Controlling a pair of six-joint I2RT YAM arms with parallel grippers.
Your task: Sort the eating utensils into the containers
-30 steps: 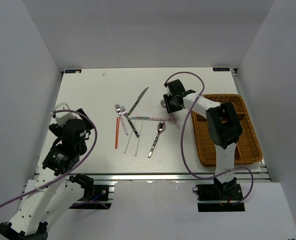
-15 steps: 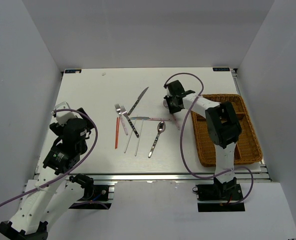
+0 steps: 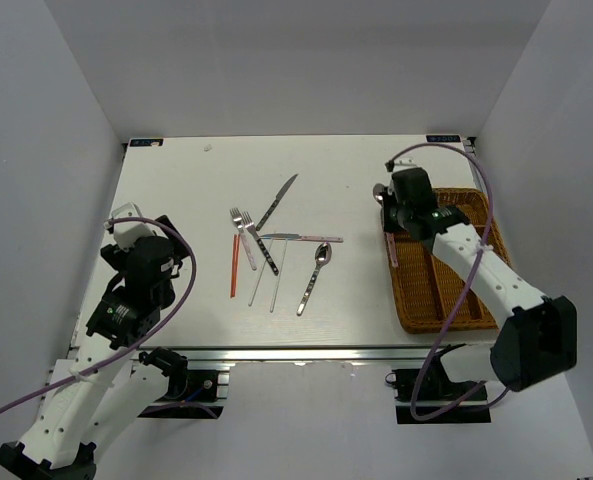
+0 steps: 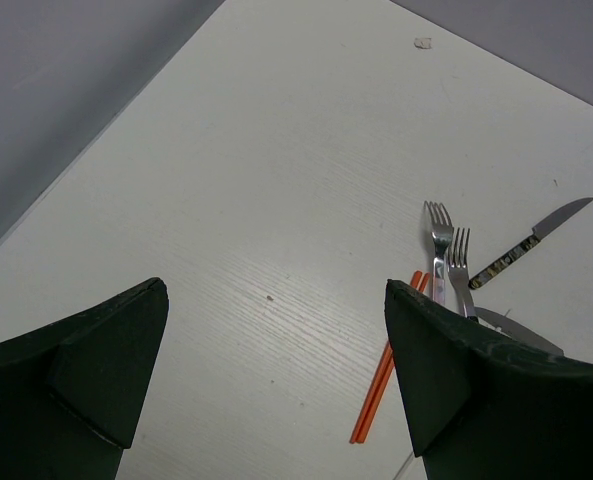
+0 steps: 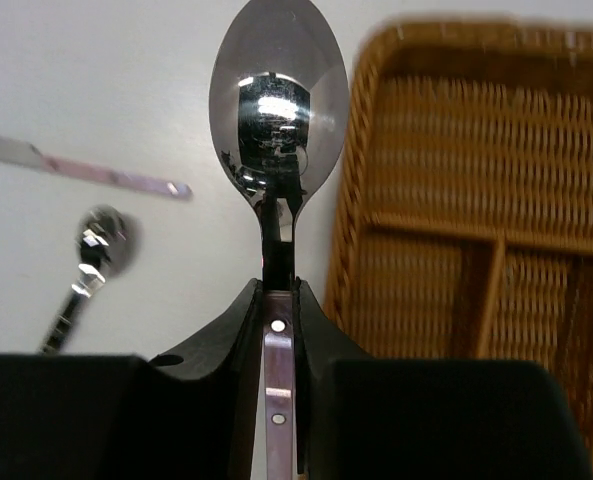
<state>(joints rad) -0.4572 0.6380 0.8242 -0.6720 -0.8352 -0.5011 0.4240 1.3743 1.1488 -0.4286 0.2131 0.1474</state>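
Right end effector (image 3: 387,212) (gripping spoon (image 3: 392,250)) over tray (image 3: 408,318).

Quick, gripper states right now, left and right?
Left gripper: open, holding nothing.
Right gripper: closed on a spoon.

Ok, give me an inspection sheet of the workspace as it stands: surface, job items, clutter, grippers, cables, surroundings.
Surface: white table, faint specks only.
Job's things: two forks, dark-handled knife, pink-handled knife, spoon, two red-orange chopsticks and two white chopsticks lie loose mid-table. The wicker tray is at the right, with nothing seen in its visible compartments.
Clutter: one small scrap near the far edge.
Grippers: left gripper open above the table; right gripper shut on a pink-handled spoon at the tray's left rim.
Cables: left cable and right cable, both purple, loop freely.
Surroundings: plain white walls.
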